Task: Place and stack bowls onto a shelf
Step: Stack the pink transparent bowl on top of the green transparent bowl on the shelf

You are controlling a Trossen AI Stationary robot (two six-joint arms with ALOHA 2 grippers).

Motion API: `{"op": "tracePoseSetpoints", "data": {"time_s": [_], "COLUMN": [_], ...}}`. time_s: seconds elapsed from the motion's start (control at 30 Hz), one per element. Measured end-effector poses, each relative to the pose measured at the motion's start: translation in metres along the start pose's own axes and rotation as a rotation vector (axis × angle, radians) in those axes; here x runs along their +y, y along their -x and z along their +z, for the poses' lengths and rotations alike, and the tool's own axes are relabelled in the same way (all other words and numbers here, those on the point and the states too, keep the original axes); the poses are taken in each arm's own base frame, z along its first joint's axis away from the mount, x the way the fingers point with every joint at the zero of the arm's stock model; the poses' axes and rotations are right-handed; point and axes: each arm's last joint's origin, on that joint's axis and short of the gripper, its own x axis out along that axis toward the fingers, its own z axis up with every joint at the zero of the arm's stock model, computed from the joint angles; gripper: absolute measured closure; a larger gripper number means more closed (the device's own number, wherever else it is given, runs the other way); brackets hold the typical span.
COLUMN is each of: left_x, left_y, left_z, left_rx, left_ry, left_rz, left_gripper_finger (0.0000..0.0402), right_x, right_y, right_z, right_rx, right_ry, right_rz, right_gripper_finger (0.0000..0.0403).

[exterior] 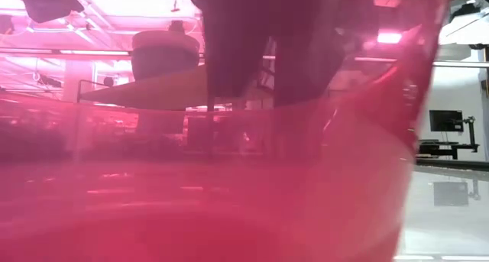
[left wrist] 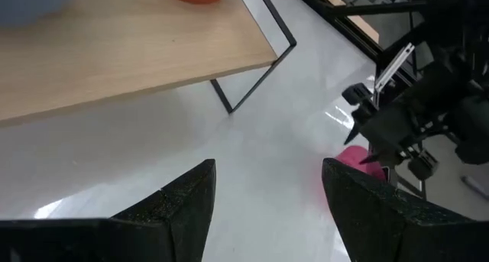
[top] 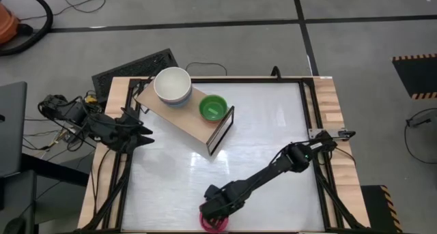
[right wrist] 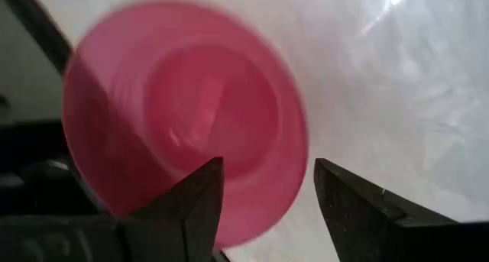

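A magenta bowl (top: 214, 223) stands upright at the table's near edge; it fills the low view (exterior: 229, 178) and shows in the right wrist view (right wrist: 183, 124). My right gripper (top: 217, 205) is open just above it, one finger (right wrist: 191, 208) over the bowl's inside and the other (right wrist: 359, 208) outside its rim. The light-wood shelf (top: 194, 118) stands far left and carries a white bowl (top: 172, 84) nested in a blue-grey one (left wrist: 30, 2), plus a lime green bowl (top: 213, 108). My left gripper (top: 142, 132) waits open, left of the shelf (left wrist: 137, 56). My right gripper comes at the magenta bowl from above, its open fingers astride the rim (right wrist: 294, 151) on the side toward the table's middle. I cannot tell whether either finger touches the bowl. The bowl rests on its base on the table.
A black keyboard-like slab (top: 136, 65) lies beyond the far left corner. Black frame rails (top: 308, 104) run along the table's sides. The magenta bowl sits right at the near edge. The white tabletop (top: 266, 125) between shelf and right arm is bare.
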Motion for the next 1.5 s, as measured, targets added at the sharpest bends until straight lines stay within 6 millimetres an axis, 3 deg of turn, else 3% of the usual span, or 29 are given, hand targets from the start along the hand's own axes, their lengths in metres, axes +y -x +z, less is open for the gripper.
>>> {"op": "tracePoseSetpoints", "data": {"time_s": [0.17, 0.43, 0.6, 0.87, 1.2, 1.33, 1.5], "left_x": [0.001, 0.002, 0.002, 0.002, 0.003, 0.003, 0.003], "left_y": [0.000, 0.000, 0.000, 0.000, 0.000, 0.000, 0.000], "left_z": [-0.001, -0.002, -0.002, -0.002, -0.002, -0.002, -0.002], "left_rx": [0.011, 0.017, 0.018, 0.018, 0.015, 0.015, 0.004], "left_ry": [-0.005, -0.009, -0.016, -0.017, -0.013, -0.010, 0.009], "left_rz": [0.012, 0.019, 0.020, 0.019, 0.028, 0.029, 0.036], "left_gripper_finger": [0.0175, 0.0175, 0.0175, 0.0175, 0.0175, 0.0175, 0.0175], "right_x": [-0.009, -0.020, -0.027, -0.048, -0.107, -0.134, -0.165], "right_y": [0.001, -0.013, -0.003, 0.076, 0.210, 0.251, 0.285], "right_z": [0.009, 0.018, 0.029, 0.050, 0.074, 0.079, 0.089], "right_rx": [-0.001, 0.038, 0.033, -0.077, -0.467, -0.606, -0.741], "right_ry": [-0.057, -0.038, -0.050, -0.043, -0.103, -0.118, -0.127], "right_rz": [-0.041, -0.057, -0.057, 0.001, 0.048, 0.039, 0.006], "right_gripper_finger": [0.0214, 0.0378, 0.0380, 0.0380, 0.0381, 0.0381, 0.0381]}}
